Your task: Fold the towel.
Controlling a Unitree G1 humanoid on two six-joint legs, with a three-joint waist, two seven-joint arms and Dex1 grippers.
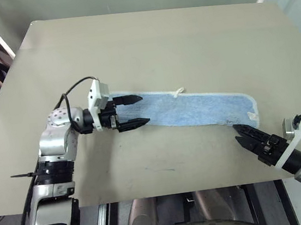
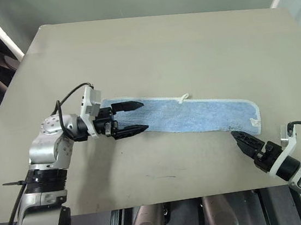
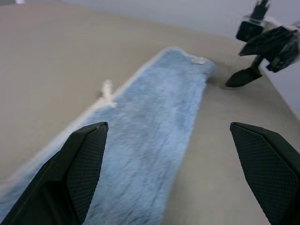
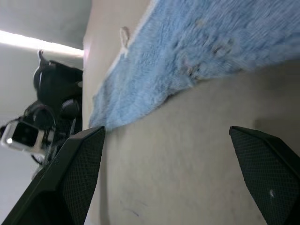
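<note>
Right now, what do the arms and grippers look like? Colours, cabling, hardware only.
Both arms are silver-grey metal with black joint sections. The left gripper and right gripper each have two black pointed fingers; the wrist views show their inner pads finely textured. A white camera block sits at each wrist, fed by a black cable.

There was one towel (image 1: 194, 107) with one little white loop (image 1: 178, 92). There was one surface (image 1: 158, 40). There were two end effectors, left (image 1: 135, 111) and right (image 1: 244, 135), each with two black fingers.
</note>
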